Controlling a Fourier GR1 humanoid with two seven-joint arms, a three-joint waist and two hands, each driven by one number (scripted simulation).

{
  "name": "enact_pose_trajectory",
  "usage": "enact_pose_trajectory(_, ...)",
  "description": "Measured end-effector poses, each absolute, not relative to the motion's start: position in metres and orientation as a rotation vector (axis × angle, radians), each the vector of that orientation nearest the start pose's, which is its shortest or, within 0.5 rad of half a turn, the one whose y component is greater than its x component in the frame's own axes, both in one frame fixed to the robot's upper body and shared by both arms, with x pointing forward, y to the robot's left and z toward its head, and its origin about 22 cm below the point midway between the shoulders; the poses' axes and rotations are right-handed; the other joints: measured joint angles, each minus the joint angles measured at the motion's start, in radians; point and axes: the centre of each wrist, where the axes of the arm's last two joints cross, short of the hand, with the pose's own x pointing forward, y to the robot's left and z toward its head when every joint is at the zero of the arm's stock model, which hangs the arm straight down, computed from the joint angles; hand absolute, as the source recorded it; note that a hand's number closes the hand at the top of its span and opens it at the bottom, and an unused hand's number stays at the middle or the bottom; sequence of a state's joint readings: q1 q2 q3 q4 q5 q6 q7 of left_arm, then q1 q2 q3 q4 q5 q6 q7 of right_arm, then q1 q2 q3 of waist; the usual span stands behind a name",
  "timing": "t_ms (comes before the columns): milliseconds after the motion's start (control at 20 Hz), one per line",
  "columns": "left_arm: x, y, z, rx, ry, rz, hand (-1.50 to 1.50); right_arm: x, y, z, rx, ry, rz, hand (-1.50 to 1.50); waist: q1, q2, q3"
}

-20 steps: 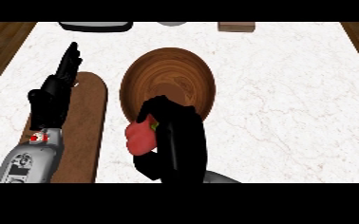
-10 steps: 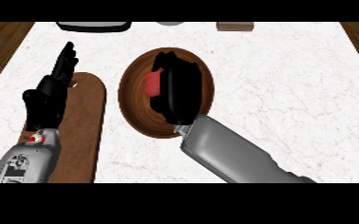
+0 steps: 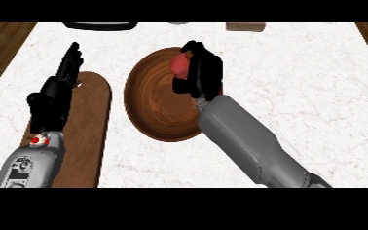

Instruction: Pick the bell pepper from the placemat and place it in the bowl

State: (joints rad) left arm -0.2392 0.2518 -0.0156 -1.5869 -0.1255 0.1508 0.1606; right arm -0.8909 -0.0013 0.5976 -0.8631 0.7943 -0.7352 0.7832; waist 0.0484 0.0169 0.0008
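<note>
Now the right hand, fingers curled round the bell pepper, hangs above the bowl.

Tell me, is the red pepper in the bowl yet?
Not yet: the right hand holds the bell pepper in its fingers above the bowl.

Nothing readable here as far as I can tell, no words, brands or numbers on anything. Closest thing to a sign is a small red dot on a white patch at the left wrist, but it's just a mark, no letters in it. There's some dark patterning on the grey left forearm lower down, too blurry to make out as text.
</note>
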Motion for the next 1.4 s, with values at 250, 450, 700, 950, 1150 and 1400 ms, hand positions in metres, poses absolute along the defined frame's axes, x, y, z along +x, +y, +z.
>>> enact_pose_trajectory(250,0.294,0.249,0.079,0.342,-1.673,-0.205,0.0,0.368,-0.031,0.057,-0.822,-1.615,0.454,-1.5,0.011,0.003,0.001)
enact_pose_trajectory(450,0.291,0.252,0.079,0.347,-1.673,-0.2,0.0,0.371,-0.039,0.053,-0.723,-1.688,0.388,-1.5,0.007,0.001,0.001)
enact_pose_trajectory(700,0.295,0.255,0.076,0.371,-1.663,-0.189,0.0,0.378,-0.047,0.056,-0.652,-1.742,0.288,-1.5,-0.014,-0.006,0.0)
enact_pose_trajectory(950,0.294,0.261,0.08,0.397,-1.652,-0.173,0.0,0.369,-0.067,0.057,-0.541,-1.748,0.229,-1.5,-0.041,-0.015,0.0)
enact_pose_trajectory(1150,0.293,0.269,0.074,0.408,-1.644,-0.163,0.0,0.349,-0.096,0.054,-0.451,-1.775,0.178,-1.5,-0.056,-0.019,0.0)
enact_pose_trajectory(1400,0.282,0.269,0.075,0.404,-1.64,-0.156,0.0,0.305,-0.131,0.05,-0.334,-1.8,0.169,-1.5,-0.061,-0.022,-0.001)
